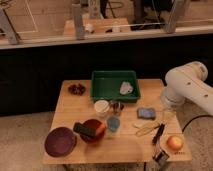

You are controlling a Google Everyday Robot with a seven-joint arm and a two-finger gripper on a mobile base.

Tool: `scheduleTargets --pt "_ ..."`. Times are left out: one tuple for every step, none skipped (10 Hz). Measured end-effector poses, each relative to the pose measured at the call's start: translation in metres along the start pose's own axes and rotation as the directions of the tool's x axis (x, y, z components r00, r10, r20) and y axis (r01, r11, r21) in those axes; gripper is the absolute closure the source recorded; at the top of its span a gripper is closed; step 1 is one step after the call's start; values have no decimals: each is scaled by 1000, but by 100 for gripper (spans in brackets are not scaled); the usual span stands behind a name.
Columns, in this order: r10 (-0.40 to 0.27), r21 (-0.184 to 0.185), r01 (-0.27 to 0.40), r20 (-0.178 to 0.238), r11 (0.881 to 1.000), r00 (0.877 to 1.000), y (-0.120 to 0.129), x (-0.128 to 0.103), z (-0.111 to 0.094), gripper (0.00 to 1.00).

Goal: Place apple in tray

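Apple sits on the bench's front right corner, well apart from the green tray at the back. Gripper is up high behind the apple, and honestly I can't tell whether it's wide or narrow.

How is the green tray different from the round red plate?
The tray is rectangular and green; the plate is round and maroon. The tray sits at the back holding a pale crumpled thing; the plate sits front-left, bare. Both are shallow. The gripper is up high behind the apple.
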Motion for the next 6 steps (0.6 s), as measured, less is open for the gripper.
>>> scheduleTargets --pt "0 0 0 0 1000 1000 0 0 0 20" --pt "0 0 0 0 1000 1000 0 0 0 20" --pt "0 0 0 0 1000 1000 0 0 0 20" --pt "0 0 0 0 1000 1000 0 0 0 20" --pt "5 -1 -5 -1 1000 1000 1 2 2 20" --pt "20 -5 -20 -5 1000 1000 5 11 9 20"
